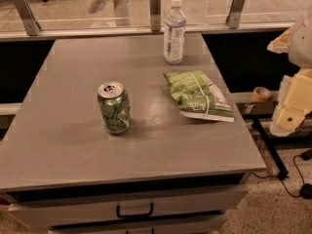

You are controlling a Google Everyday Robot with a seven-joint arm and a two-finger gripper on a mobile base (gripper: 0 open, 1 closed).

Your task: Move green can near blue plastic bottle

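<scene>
Jaws idle at the side

Jaws sit at the arm's [295, 101] end, beyond the surface's [73, 145] edge; how far open, I cannot tell. Well to their left the green can [113, 107] stands upright, seemingly free for grasping. Farther back stands the blue plastic bottle [174, 30]; a snack bag [197, 95] lies nearer them.

the green can [114, 108], at about 8 o'clock on the dull grey table top [63, 145], is bright green with pale swirly markings and a silver top. the blue plastic bottle [174, 30], at 12 o'clock, is clear bluish with a white cap and a white-blue label. the snack bag [197, 95], towards 3 o'clock, is green with white print. the gripper [288, 112], off the table at 3 o'clock, is cream and pale yellow.
</scene>
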